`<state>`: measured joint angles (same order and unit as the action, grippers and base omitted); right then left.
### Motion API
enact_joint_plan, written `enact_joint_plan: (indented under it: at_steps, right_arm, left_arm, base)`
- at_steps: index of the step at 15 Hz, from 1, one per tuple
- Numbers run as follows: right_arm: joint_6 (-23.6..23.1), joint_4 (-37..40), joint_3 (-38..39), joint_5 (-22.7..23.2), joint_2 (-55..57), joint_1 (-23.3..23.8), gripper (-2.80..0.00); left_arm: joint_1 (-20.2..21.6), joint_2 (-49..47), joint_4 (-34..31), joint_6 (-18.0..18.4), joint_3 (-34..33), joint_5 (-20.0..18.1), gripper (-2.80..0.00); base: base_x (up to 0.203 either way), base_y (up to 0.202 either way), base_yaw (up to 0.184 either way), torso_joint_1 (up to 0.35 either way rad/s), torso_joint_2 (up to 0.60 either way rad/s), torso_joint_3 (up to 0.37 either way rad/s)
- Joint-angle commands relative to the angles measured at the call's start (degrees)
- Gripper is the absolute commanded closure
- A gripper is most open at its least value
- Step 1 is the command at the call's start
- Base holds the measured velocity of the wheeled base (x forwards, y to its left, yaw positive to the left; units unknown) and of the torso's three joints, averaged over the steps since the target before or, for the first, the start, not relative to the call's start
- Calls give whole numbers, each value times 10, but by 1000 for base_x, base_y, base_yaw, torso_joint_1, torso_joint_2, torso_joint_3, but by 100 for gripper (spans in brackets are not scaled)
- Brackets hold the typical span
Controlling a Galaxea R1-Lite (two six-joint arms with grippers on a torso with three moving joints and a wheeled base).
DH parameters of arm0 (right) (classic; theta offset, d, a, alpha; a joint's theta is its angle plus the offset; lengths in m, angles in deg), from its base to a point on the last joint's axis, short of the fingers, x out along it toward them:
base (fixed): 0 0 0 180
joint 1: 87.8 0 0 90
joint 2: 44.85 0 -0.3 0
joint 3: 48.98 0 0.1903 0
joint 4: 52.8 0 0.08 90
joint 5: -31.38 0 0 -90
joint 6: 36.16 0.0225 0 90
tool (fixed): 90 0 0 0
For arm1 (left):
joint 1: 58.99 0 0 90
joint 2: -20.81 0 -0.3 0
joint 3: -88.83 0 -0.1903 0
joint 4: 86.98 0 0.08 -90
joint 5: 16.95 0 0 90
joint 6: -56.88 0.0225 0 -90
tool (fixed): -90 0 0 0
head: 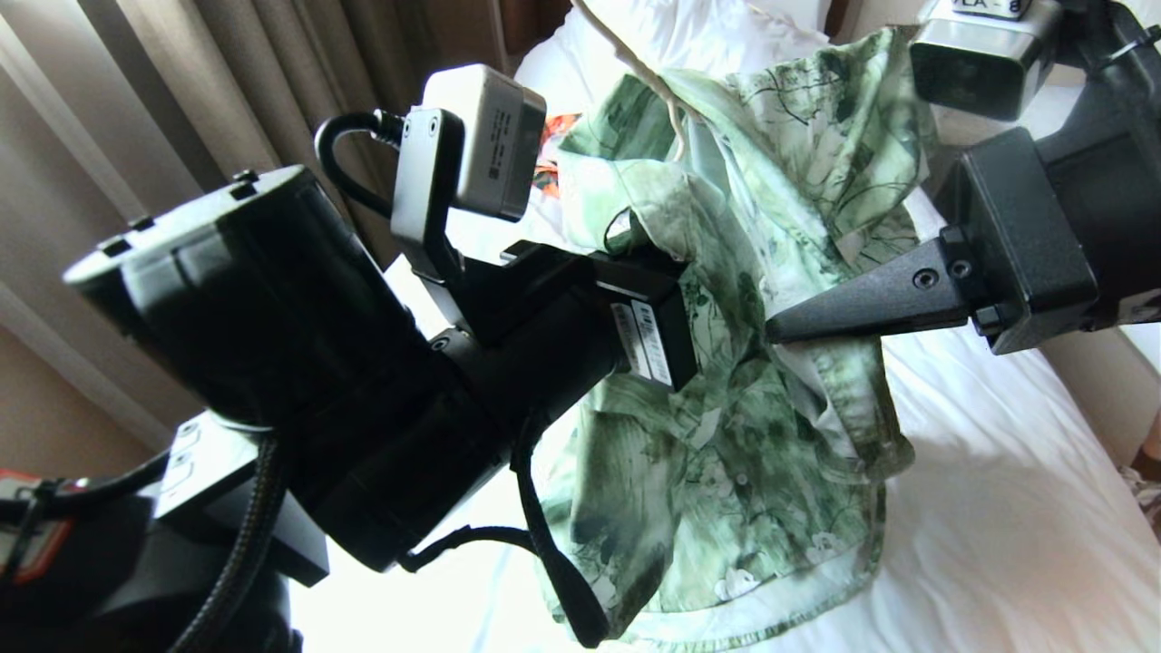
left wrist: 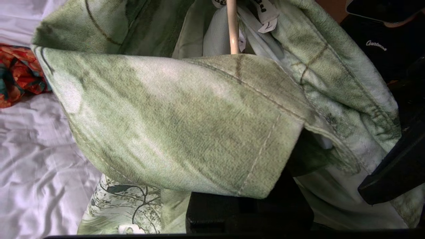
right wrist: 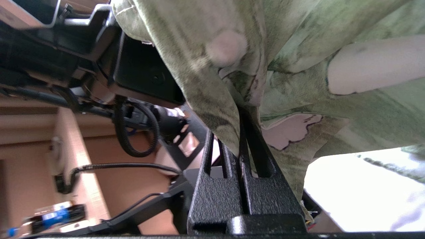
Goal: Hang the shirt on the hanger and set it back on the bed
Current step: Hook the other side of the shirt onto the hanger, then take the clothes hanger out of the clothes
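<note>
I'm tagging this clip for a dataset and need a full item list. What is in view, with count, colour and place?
shirt: one, light green with dark leaf print, held up above the bed between both grippers.
hanger: one, cream-white, a thin rod running down into the shirt's neck opening; the rest is hidden.
bed: one, wrinkled white sheet, under the shirt.
orange patterned garment: one, orange and dark green, lying on the sheet beyond the shirt.
curtain: beige, at the robot's left of the bed.
left gripper: one, black, shut on the shirt's upper left edge.
right gripper: one, black, shut on a fold of the shirt's right side.
</note>
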<state>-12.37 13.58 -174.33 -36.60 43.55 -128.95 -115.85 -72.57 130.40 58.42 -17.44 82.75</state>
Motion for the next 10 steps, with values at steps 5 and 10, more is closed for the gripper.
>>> enact_joint_plan:
  at_steps: [5,10]
  right_arm:
    - [0,4,-1,-23,-21,-9,-280]
    - [-6,33,-48,-69,-55,-9,-280]
  left_arm:
    - [11,7,1,2,7,1,0]
    - [15,8,0,2,7,1,0]
  base:
    - [0,0,0,0,0,0]
    - [0,0,0,0,0,0]
